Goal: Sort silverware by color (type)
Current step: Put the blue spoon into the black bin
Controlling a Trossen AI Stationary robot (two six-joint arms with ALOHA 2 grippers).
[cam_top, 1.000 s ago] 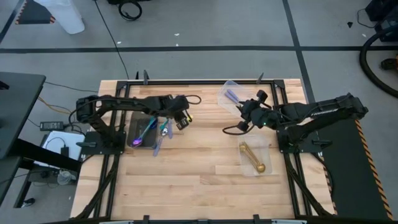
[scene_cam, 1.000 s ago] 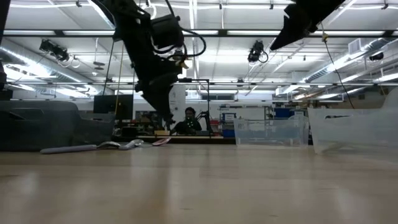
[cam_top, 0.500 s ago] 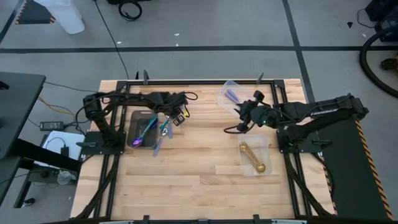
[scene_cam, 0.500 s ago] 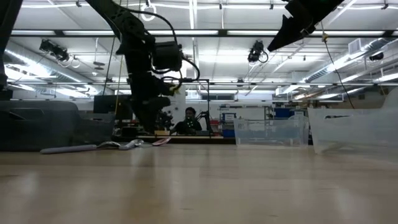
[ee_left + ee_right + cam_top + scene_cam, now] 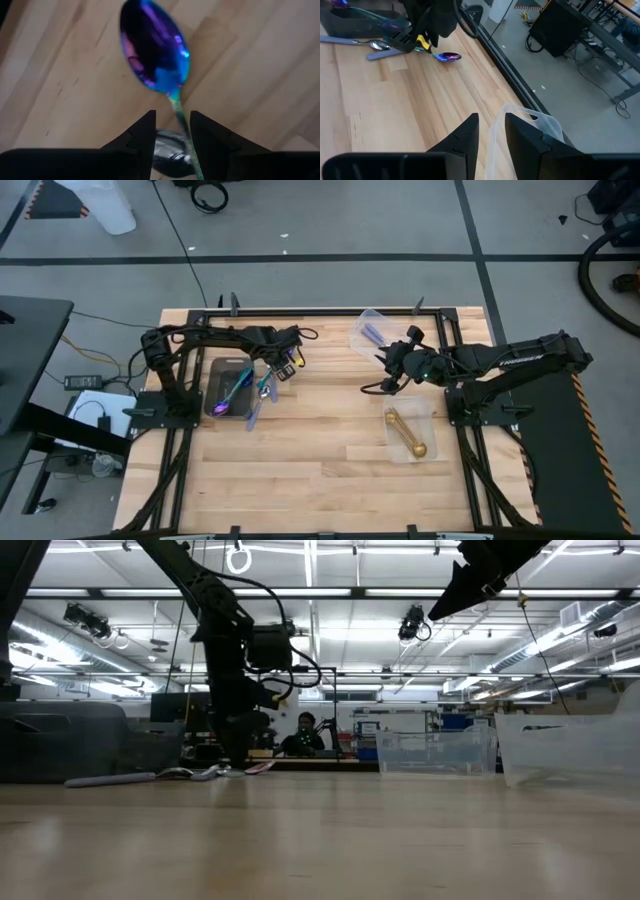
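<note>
The left end effector (image 5: 172, 131) is lowered beside the dark tray (image 5: 222, 370), its fingers set narrowly astride the handle of an iridescent spoon (image 5: 156, 56) lying on the table (image 5: 320, 470). The right end effector (image 5: 491, 131) is held raised over a clear container (image 5: 532, 131), narrowly parted.

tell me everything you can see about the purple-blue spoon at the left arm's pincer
The purple-blue spoon is small, shiny and metallic-looking, its oval bowl shifting from violet to bright blue, with a thin greenish handle. It lies on the bare wooden table, bowl pointing away from the left pincer, whose two dark fingers straddle the handle near the neck. Its handle passes over a silver spoon beneath.
</note>
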